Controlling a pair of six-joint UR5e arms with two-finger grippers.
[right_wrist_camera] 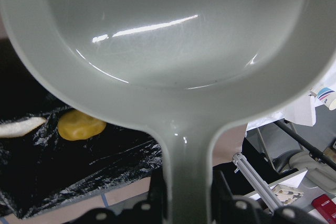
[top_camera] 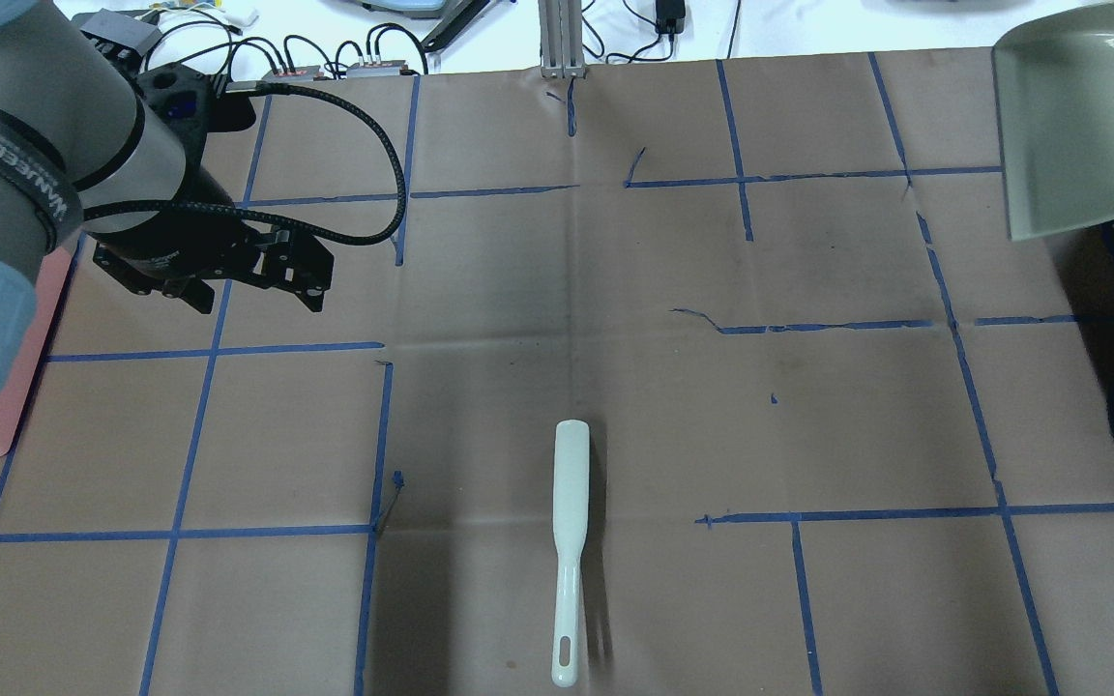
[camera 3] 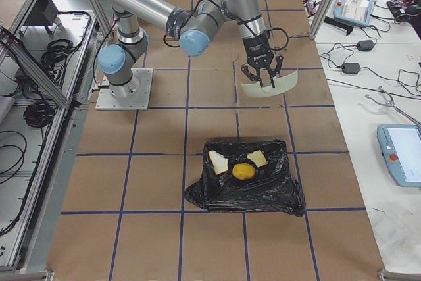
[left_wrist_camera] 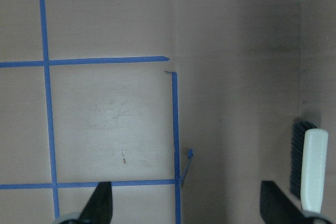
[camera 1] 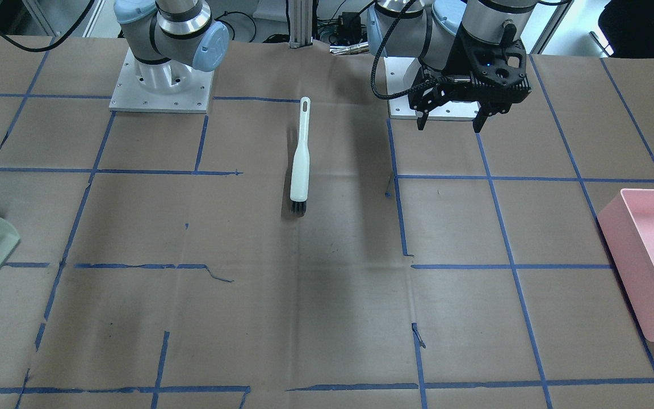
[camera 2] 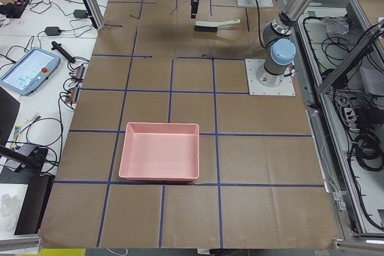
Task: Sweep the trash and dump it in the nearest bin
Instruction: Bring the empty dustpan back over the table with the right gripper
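I see the table (camera 1: 315,318) filling my front view, brown paper gridded with blue tape. Its widest open stretch runs across the lower half of the frame. A pink bin (camera 1: 653,261) sits at the right edge there. A black-lined bin (camera 3: 289,192) sits in the lower centre of my right side view. The pale green dustpan (camera 3: 270,87) hangs above the paper just up-frame of the black-lined bin, its handle clamped in the right gripper (camera 3: 262,78). A white brush (camera 1: 300,165) lies top centre in the front view, well apart from the left gripper (camera 1: 449,126), which hangs spread wide and holds nothing. Inside the black-lined bin, down-frame of the right gripper, lie a bread slice (camera 3: 218,161), a yellow ball (camera 3: 244,172) and a bread chunk (camera 3: 257,158).
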